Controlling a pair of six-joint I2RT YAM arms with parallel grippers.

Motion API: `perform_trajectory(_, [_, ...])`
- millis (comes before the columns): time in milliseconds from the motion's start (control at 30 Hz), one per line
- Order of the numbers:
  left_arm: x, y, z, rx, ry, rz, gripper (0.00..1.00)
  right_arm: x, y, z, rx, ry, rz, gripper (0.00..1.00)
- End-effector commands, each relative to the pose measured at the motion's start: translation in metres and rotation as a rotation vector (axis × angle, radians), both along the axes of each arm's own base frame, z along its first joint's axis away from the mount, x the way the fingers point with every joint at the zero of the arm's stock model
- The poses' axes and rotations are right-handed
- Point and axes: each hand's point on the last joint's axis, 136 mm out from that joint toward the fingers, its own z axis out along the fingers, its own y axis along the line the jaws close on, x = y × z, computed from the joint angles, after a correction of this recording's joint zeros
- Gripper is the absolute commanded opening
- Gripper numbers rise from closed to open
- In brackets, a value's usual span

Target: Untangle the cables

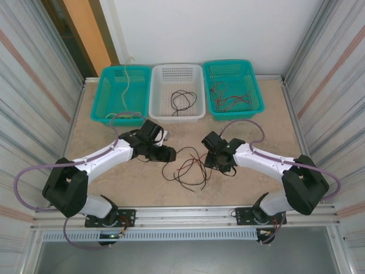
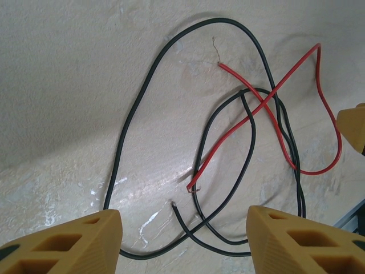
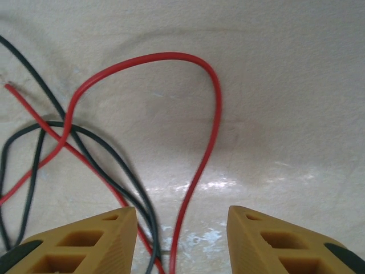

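Surface is carrying three baskets along its 12 o'clock edge: left teal basket, white basket, right teal basket. Left end effector is sitting at 9 o'clock of the tangle and right end effector at 3 o'clock, both with fingers standing apart and clamping nothing, with a red strand running through the right one's gap. Cables, red and black, are lying looped over each other on the surface, just toward 6 o'clock of centre, between the two end effectors.
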Motion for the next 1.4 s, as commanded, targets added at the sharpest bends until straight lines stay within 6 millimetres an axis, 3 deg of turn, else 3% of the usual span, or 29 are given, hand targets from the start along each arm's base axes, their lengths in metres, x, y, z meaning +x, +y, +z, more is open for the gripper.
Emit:
perform_trajectory(0, [0.007, -0.008, 0.022, -0.073, -0.054, 0.009, 0.60, -0.005, 0.008, -0.013, 0.032, 0.033, -0.014, 0.43])
perform_trajectory(167, [0.009, -0.012, 0.031, -0.120, -0.080, 0.019, 0.62, -0.005, 0.009, -0.019, 0.018, 0.045, -0.021, 0.33])
perform_trajectory(400, [0.012, -0.019, 0.033, -0.148, -0.088, 0.013, 0.62, -0.005, 0.005, -0.014, -0.001, 0.034, -0.017, 0.13])
perform_trajectory(633, [0.015, -0.024, 0.039, -0.170, -0.106, 0.005, 0.62, -0.006, 0.000, -0.008, -0.023, 0.024, -0.011, 0.00])
perform_trajectory(900, [0.014, -0.033, 0.053, -0.221, -0.132, -0.036, 0.63, 0.010, 0.007, 0.049, -0.039, -0.169, 0.074, 0.00])
perform_trajectory(1200, [0.009, -0.062, 0.108, -0.380, -0.286, -0.166, 0.62, 0.012, 0.027, 0.130, -0.045, -0.443, 0.228, 0.00])
perform_trajectory(1367, [0.011, -0.072, 0.120, -0.423, -0.310, -0.201, 0.63, 0.005, 0.042, 0.166, 0.007, -0.567, 0.311, 0.00])
